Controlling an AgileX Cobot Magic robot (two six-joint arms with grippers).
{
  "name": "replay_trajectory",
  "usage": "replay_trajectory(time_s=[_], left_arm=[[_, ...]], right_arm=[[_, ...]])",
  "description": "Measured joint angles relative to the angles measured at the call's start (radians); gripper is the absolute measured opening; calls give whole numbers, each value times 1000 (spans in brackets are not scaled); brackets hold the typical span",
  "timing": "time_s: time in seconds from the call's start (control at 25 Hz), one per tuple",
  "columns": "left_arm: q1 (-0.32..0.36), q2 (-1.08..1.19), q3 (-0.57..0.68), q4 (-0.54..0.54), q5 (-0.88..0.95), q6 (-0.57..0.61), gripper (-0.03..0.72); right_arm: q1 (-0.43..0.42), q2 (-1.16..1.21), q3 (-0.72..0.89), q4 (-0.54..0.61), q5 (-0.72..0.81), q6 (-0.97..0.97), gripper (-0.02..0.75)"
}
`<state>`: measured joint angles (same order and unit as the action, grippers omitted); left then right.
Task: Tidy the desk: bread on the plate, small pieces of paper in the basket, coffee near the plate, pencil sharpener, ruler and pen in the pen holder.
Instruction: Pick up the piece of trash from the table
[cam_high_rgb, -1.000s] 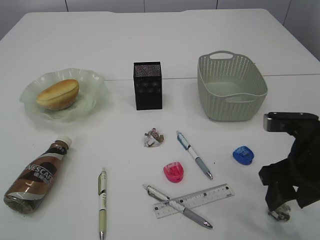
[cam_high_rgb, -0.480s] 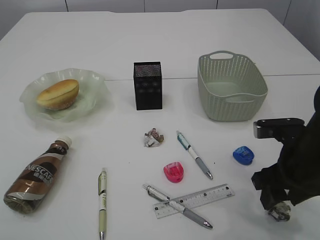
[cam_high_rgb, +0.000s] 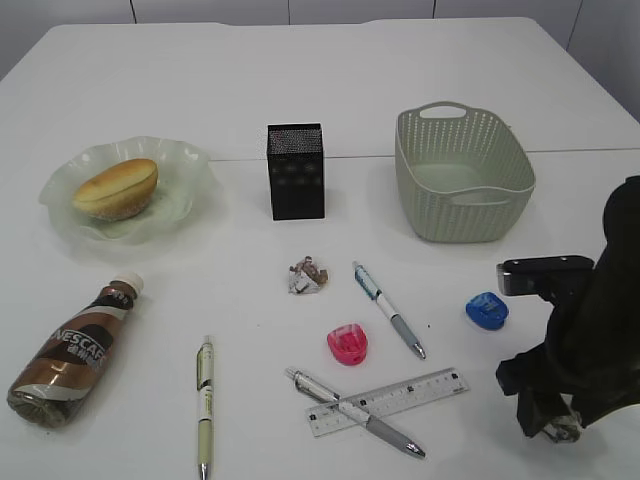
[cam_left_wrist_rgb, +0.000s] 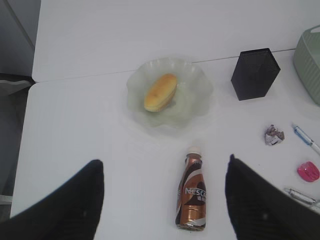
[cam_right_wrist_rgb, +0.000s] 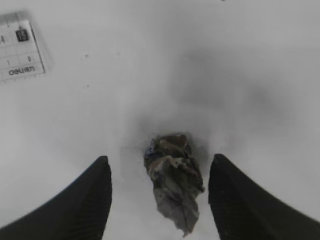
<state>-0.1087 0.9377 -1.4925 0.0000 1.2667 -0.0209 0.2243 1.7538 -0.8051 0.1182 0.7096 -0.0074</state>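
Observation:
My right gripper (cam_right_wrist_rgb: 160, 161) stands open, its black fingers on either side of a crumpled paper wad (cam_right_wrist_rgb: 175, 187) lying on the desk, with a gap on both sides. From outside, that gripper (cam_high_rgb: 548, 425) is low at the front right. A second paper wad (cam_high_rgb: 306, 277) lies mid-desk. The bread (cam_high_rgb: 115, 188) rests on the green plate (cam_high_rgb: 185, 165). The coffee (cam_left_wrist_rgb: 192, 195) lies on its side below my open left gripper (cam_left_wrist_rgb: 164, 161), which hangs high above it. The ruler (cam_high_rgb: 390, 400), several pens, and a pink (cam_high_rgb: 347, 344) and a blue sharpener (cam_high_rgb: 486, 311) lie loose.
The black pen holder (cam_high_rgb: 295, 170) stands at mid-back and the grey-green basket (cam_high_rgb: 462, 172) at back right, behind my right arm. A silver pen (cam_high_rgb: 355, 412) lies across the ruler, a green pen (cam_high_rgb: 204, 400) at front left, and a blue-white pen (cam_high_rgb: 388, 308) beside the pink sharpener.
My right arm has shifted a little left and settled lower over the front-right paper wad. The wad and everything else lie where they were.

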Motion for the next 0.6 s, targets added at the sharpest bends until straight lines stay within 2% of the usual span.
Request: replay_trajectory(time_s=[0.24,0.6], left_arm=[[0,0,0,0,0,0,549],[0,0,0,0,0,0,549]], right_arm=[[0,4,-1,0,-7,0,436],[0,4,-3,-27,-15,0,138]])
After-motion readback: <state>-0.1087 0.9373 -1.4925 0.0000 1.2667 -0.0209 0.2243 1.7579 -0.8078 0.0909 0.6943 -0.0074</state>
